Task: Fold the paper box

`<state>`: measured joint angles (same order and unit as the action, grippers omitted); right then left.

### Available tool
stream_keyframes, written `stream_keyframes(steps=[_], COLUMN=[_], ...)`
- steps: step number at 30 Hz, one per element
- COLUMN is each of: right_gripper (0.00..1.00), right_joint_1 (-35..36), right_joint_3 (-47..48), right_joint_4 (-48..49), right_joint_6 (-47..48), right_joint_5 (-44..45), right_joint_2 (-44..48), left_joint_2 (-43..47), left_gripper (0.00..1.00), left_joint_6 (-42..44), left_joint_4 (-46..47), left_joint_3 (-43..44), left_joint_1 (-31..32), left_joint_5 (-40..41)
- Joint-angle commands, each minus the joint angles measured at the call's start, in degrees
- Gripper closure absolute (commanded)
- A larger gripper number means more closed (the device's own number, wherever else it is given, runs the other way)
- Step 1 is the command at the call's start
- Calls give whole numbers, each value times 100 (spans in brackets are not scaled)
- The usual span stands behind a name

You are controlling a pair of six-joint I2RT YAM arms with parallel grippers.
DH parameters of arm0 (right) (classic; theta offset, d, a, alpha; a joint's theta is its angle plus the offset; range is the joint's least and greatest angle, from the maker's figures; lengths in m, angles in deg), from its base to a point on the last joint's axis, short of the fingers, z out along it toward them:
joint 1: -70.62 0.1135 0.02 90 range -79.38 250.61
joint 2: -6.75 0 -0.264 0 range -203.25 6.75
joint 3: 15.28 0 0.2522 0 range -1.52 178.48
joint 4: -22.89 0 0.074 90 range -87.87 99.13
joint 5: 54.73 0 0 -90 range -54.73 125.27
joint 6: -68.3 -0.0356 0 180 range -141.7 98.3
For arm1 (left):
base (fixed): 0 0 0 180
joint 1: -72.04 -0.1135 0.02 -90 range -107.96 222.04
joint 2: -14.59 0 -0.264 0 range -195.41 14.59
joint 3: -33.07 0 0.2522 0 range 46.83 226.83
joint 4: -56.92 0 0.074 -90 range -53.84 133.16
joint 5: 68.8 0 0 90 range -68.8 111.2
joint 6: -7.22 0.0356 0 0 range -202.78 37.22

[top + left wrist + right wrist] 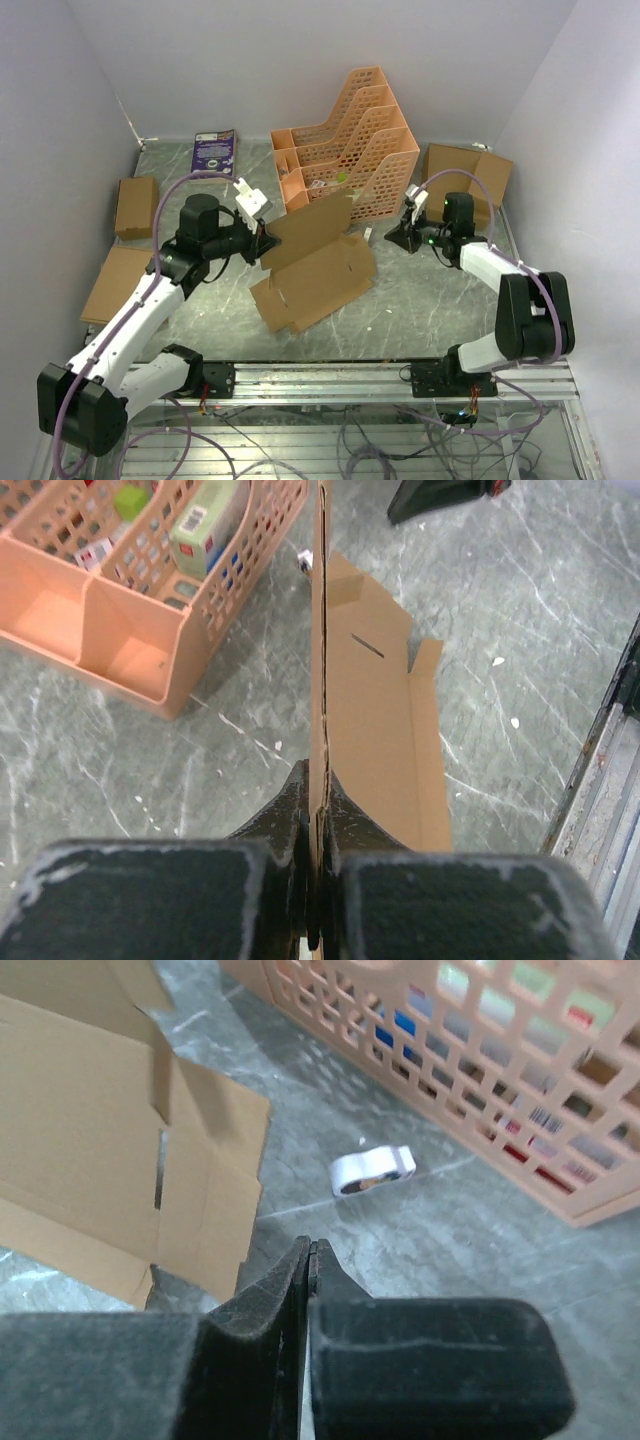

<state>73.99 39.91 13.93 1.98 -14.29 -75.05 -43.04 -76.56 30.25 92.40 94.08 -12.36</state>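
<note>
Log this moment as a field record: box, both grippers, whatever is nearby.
box: box not yet folded, mostly flat on the table, one panel raised
left: left gripper shut on the raised panel's edge
right: right gripper shut, empty, apart from the box, near the rack
rack: rack behind the box, small items inside
loose: white roll on the table beside the rack
</note>
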Motion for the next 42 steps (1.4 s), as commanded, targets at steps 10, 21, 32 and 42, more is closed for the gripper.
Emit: stream_keyframes(steps=[10,21,32,42], right_gripper=[100,94,95,94], right_joint_1=[13,204,296,421], right_joint_3=[-46,-26,12,388], right_joint_4=[1136,1625,1643,2412], right_joint_6=[-1586,-1677,-1611,-1449], right_joint_5=[475,811,867,789], right_joint_2=[-404,-796,-811,-1350], left_joint_2=[806,645,215,-264], left_gripper=[93,93,93,93], left_joint_6=[1181,1132,882,1091], left_joint_4=[387,168,-83,-515], left_joint_3=[401,36,649,586], left_joint_1=[73,494,519,490], left_joint_5=[-274,-125,269,782])
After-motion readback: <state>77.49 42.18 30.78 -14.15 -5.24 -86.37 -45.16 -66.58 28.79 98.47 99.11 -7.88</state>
